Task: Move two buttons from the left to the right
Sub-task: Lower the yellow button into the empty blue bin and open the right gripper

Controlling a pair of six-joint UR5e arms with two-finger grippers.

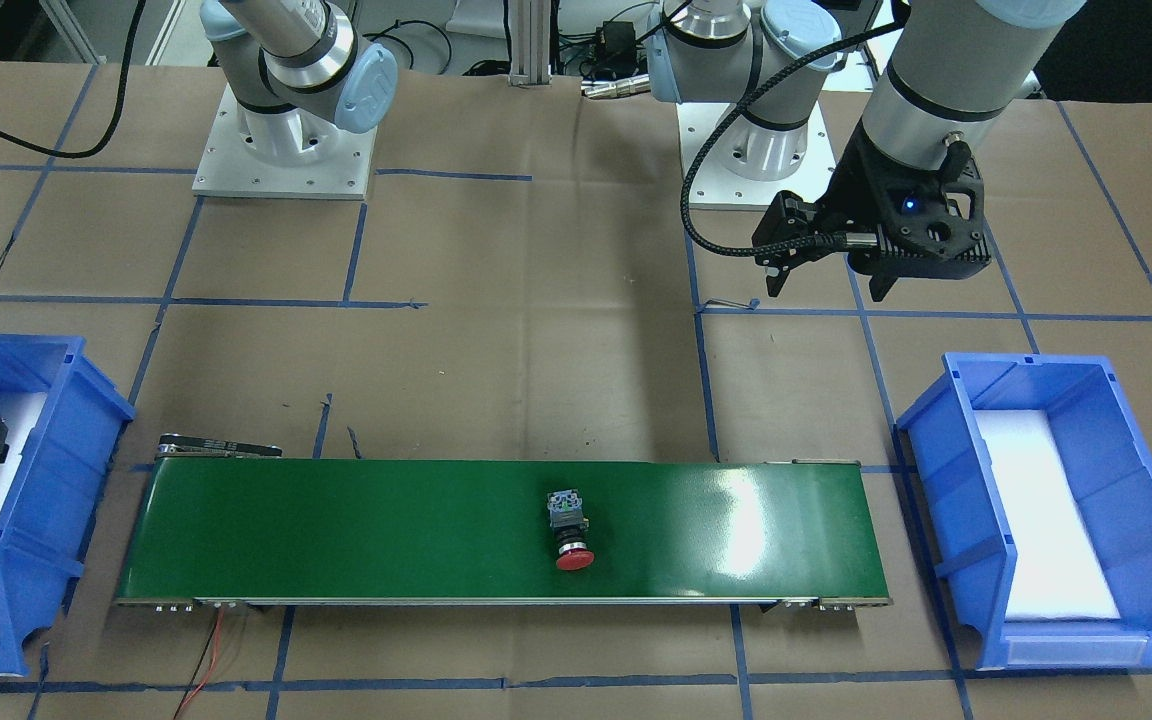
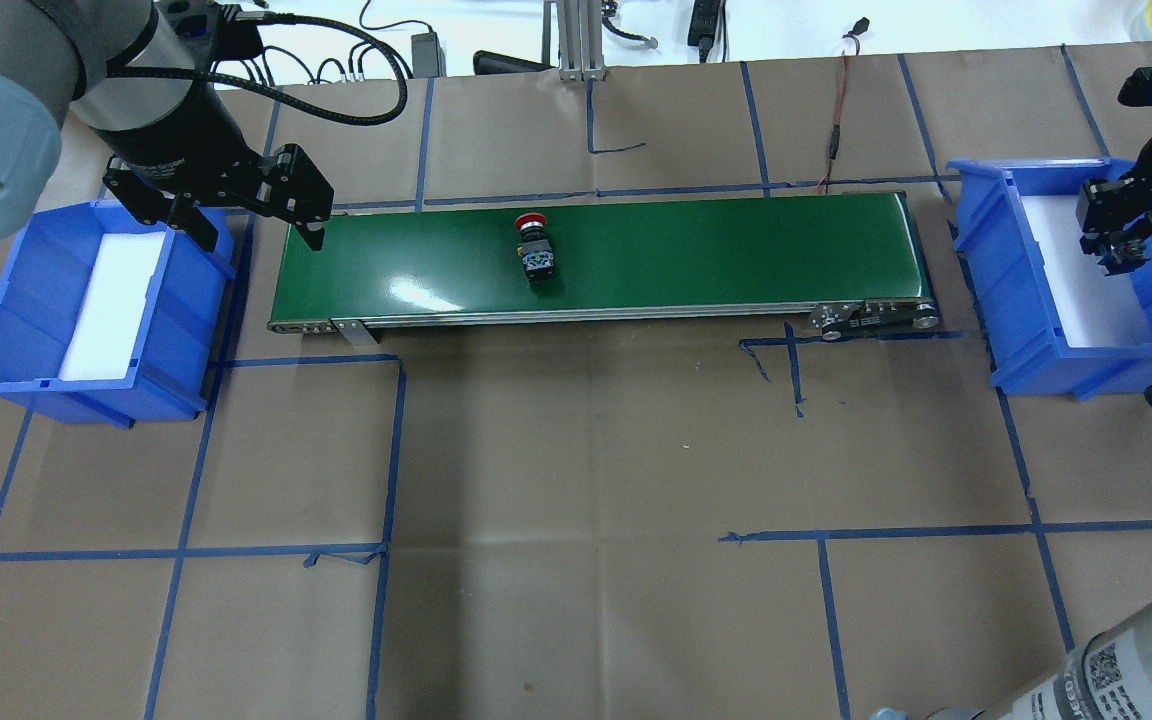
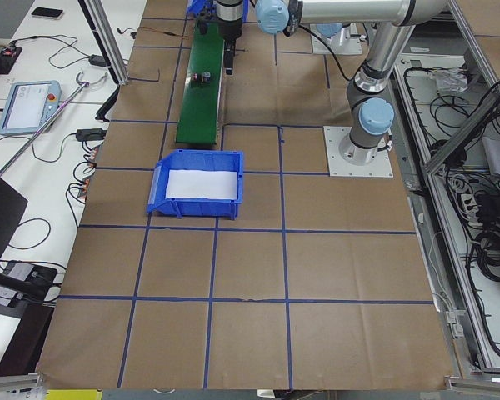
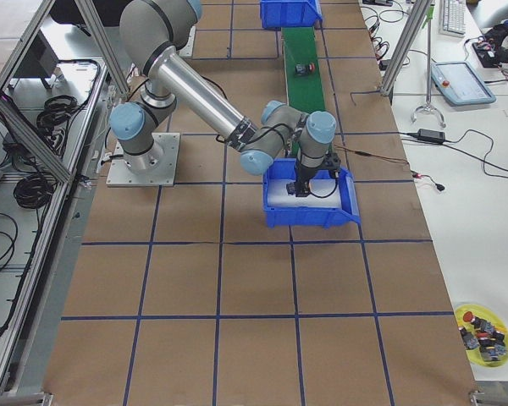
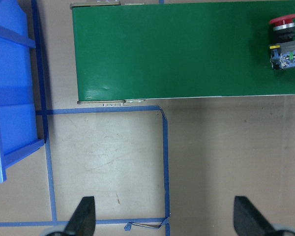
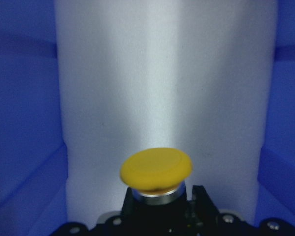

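The front-facing and overhead cameras look steeply down on the worktop [image 1: 556,380] from opposite long sides, sharing the green conveyor [image 1: 436,530]. The side cameras look along it from either end, far off. The left wrist camera looks straight down on the conveyor's end; the right peers closely into a blue bin [image 6: 19,98].

The red button [image 1: 568,535] lies sideways mid-way along the green belt [image 1: 386,530], while the yellow button [image 6: 156,169] sits clamped in the right gripper [image 2: 1119,250] inside the blue bin [image 1: 46,450].

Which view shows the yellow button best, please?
The right wrist-mounted view: the yellow button is close, its cap clear against the white liner. The front-facing view catches only its cap at the edge; elsewhere it is hidden or tiny.
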